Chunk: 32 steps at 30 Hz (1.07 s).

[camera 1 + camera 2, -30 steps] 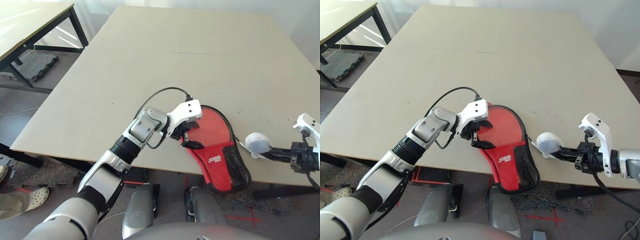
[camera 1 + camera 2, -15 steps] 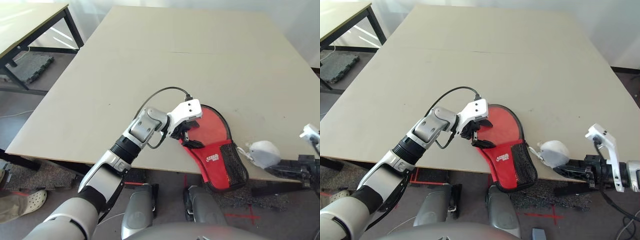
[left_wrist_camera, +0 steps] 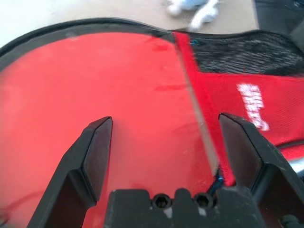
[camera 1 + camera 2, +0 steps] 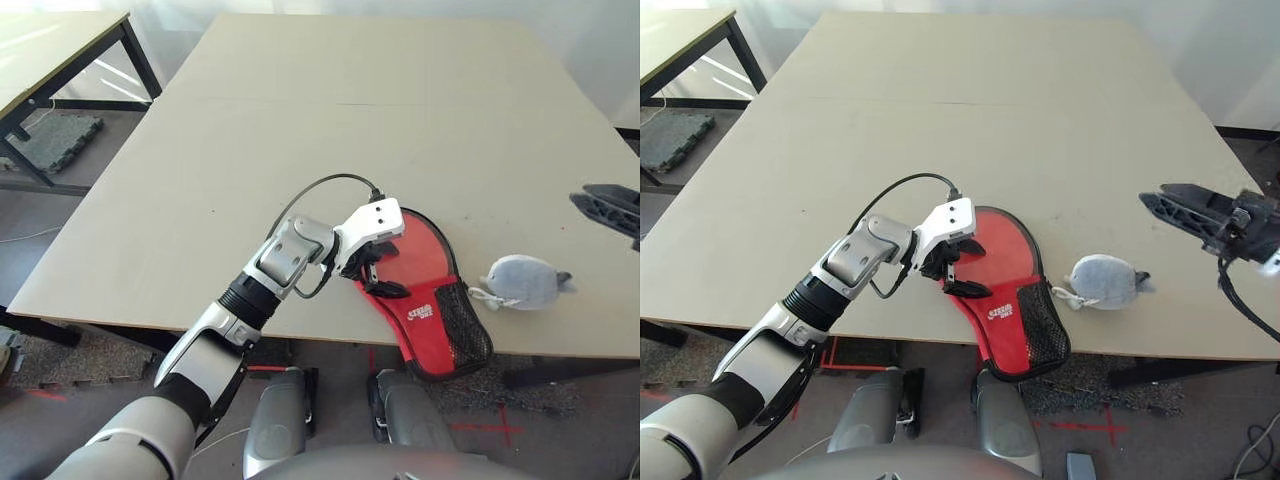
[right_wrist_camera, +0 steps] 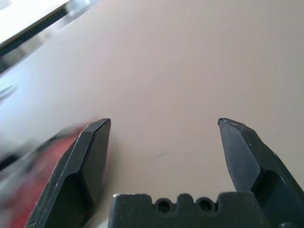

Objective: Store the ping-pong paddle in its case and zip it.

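1. Left gripper rests over the round part of the case, its two black fingers spread wide apart above the red fabric, clamping nothing.
2. Right gripper hangs in the air over the right side of the table, well apart from the case. Its fingers stand wide apart and empty, with bare table top visible between them.
3. Case lies flat at the near edge of the table, red side up. Its round part sits on the table top; its narrow end, with the black mesh pocket and white logo, hangs over the near edge. A black zipper edge runs round the outline.
4. Whether the ping-pong paddle is inside the case cannot be told from here.
5. Small grey plush whale lies on the table just to the right of the case, near the front edge, apart from both grippers. A white cord trails from it toward the case.
6. Black cable loops over the left wrist, above the white housing of that gripper.
7. Second table stands at the far left, with a dark mat on the floor beneath it.
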Tool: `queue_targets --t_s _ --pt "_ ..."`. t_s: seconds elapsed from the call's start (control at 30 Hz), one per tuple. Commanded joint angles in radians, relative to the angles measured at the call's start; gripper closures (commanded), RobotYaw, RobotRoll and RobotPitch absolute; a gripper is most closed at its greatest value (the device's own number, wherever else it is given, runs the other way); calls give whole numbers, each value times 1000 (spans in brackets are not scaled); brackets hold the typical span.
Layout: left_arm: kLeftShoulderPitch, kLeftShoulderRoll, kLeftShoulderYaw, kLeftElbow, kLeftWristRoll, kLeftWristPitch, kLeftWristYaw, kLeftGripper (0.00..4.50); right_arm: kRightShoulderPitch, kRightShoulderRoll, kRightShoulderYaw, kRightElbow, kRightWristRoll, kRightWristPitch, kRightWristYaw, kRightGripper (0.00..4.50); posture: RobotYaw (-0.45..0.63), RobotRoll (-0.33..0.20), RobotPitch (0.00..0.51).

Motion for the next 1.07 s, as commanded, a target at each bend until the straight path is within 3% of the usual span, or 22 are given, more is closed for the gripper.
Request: queue_targets --t_s 0.03,0.17,0.37,0.5,0.77,1.07 --pt "14 -16 121 11 -27 -12 134 0 -37 122 56 86 -120 -195 -140 23 21 0 108" --pt "5 -64 293 21 -66 -57 314 0 -86 200 63 184 -192 -355 -239 23 23 0 105" --pt "42 -71 552 62 -55 -290 665 0 -160 261 58 358 -274 -600 -400 23 38 0 97" --pt "101 -6 613 159 19 -478 845 0 -172 282 75 427 -323 -695 -490 23 53 0 93" --pt "122 21 680 320 9 -714 984 0 -225 313 85 564 -404 -822 -690 23 23 0 89" --pt "115 8 684 430 -19 -791 1007 0 -288 379 91 669 -410 -896 -772 23 -14 0 87"
